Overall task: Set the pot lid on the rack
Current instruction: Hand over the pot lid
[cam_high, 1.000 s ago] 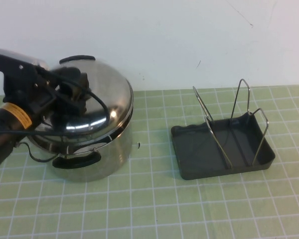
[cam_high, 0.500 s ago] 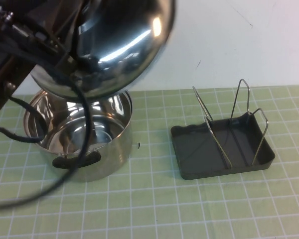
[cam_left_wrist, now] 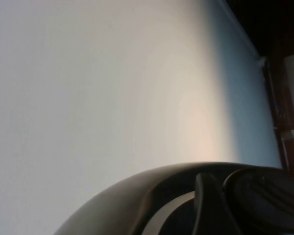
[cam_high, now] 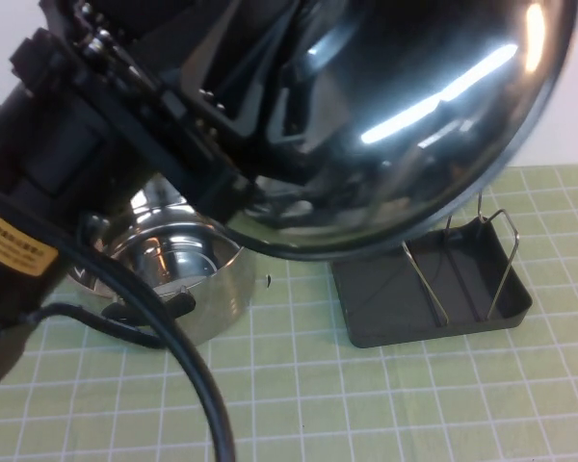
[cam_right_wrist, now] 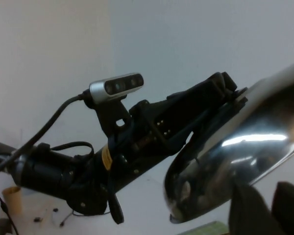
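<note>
My left gripper [cam_high: 236, 101] is shut on the black knob [cam_left_wrist: 264, 200] of the pot lid [cam_high: 433, 125] and holds the shiny steel lid high, tilted and close to the high camera. One finger [cam_left_wrist: 208, 205] presses against the knob. The lid fills the upper part of the high view and covers the back of the rack [cam_high: 433, 289]. This dark grey tray stands on the mat at the right, and two of its wire loops [cam_high: 501, 260] show. My right gripper [cam_right_wrist: 270, 208] is slightly open and empty, out of the high view. It faces the lid [cam_right_wrist: 235, 147].
The open steel pot [cam_high: 173, 265] stands on the green grid mat [cam_high: 366, 404] at the left, below my left arm. Its black handle [cam_high: 159, 306] points toward me. My left arm's black cable [cam_high: 188, 375] hangs in front of the pot.
My left gripper lifted the lid off the pot, then carried it up and to the right. It now hangs over the gap between pot and rack, much closer to the camera.
</note>
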Robot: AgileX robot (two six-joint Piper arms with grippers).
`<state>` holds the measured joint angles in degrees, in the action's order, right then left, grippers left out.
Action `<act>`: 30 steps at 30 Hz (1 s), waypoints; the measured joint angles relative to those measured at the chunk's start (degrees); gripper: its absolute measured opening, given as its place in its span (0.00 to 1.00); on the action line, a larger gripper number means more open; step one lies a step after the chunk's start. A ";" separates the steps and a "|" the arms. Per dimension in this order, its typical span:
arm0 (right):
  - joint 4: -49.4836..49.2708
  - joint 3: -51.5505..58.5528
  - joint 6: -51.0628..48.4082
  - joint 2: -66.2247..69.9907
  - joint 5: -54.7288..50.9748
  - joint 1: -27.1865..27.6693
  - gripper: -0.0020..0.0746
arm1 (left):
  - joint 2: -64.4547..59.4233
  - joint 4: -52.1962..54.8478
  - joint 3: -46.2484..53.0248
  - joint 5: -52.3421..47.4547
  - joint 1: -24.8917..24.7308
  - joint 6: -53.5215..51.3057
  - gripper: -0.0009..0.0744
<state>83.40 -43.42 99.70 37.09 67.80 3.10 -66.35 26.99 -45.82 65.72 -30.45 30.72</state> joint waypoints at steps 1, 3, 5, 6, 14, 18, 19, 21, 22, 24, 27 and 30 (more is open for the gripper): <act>-0.26 0.00 1.20 0.00 0.00 0.00 0.22 | 0.00 0.00 -0.27 0.09 -0.62 -0.45 0.45; -1.35 0.00 5.16 0.00 -0.64 0.00 0.40 | 0.00 0.00 -0.93 0.09 -1.92 -1.70 0.45; -2.58 0.00 9.71 0.00 -2.16 0.00 0.59 | 0.00 -0.11 -1.58 0.22 -2.86 -2.12 0.45; -2.88 0.00 11.26 0.09 -2.91 0.00 0.66 | 0.00 -0.11 -1.84 0.22 -3.13 -2.27 0.45; -11.07 0.00 15.23 7.63 -2.24 0.00 0.88 | 0.00 0.42 -3.49 0.30 -3.47 -3.90 0.45; -12.84 0.00 15.09 13.47 0.69 -0.36 0.87 | 0.00 1.18 -3.55 0.30 -3.47 -4.86 0.45; -13.15 0.00 14.48 14.73 0.69 -0.87 0.87 | 0.00 1.16 -3.55 0.30 -3.47 -4.86 0.45; -13.53 0.00 12.90 16.68 0.69 -2.42 0.87 | 0.00 1.29 -3.55 0.30 -3.47 -4.86 0.45; -14.01 0.00 11.88 17.54 0.69 -3.60 0.87 | 0.00 1.43 -3.55 0.30 -3.47 -4.86 0.45; -15.48 -0.12 9.75 18.98 0.69 -6.62 0.87 | 0.00 1.67 -3.55 -0.17 -3.47 -4.86 0.45; -17.57 -1.50 6.97 21.57 0.47 -12.00 0.86 | 0.00 1.67 -3.64 -1.04 -3.47 -4.86 0.45; -18.53 -3.18 5.47 23.65 -0.57 -16.27 0.86 | 0.20 1.67 -3.77 -0.93 -3.69 -4.50 0.45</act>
<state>64.87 -46.60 105.17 60.73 67.24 -13.17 -66.14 28.66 -49.60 64.79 -34.14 26.22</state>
